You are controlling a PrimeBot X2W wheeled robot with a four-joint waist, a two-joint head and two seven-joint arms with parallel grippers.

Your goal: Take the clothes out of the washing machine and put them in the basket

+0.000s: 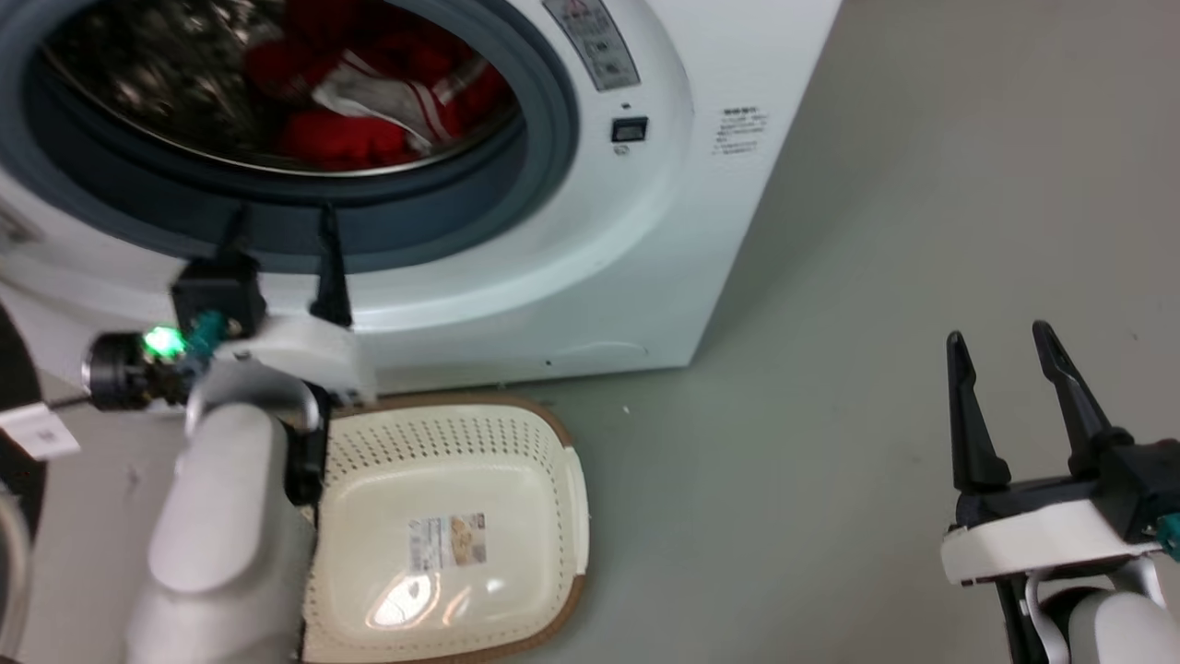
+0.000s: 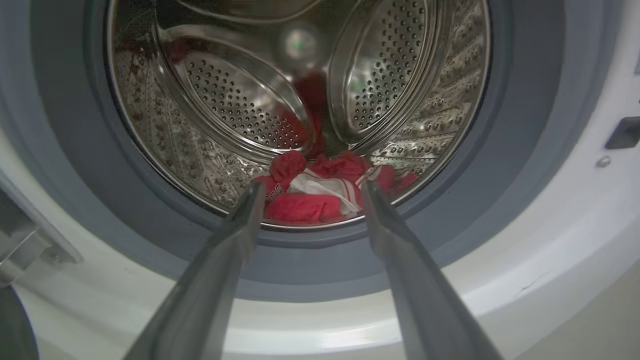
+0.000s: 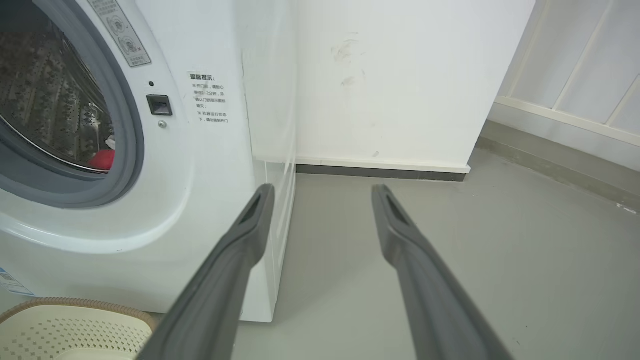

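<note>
Before the large white front-loading washing machine (image 1: 645, 231), your left pincer (image 1: 284, 226) hangs open, empty; bright red fabric clothes (image 2: 300, 206) lie low in its drum (image 2: 225, 95). Reach deeper, tips down, then close.

**Washer, basket and grippers on the floor**

In the head view the washing machine (image 1: 645, 231) stands at 11 o'clock on the floor (image 1: 830, 461), with the clothes (image 1: 341, 138) lying low inside its drum (image 1: 138, 92). The basket (image 1: 442, 438) sits before the machine at 7 o'clock, just beside its base. The left gripper (image 1: 283, 214) hangs before the lower edge of the door opening. The right gripper (image 1: 998, 332) sits at 4 o'clock, well apart from the machine.
</note>
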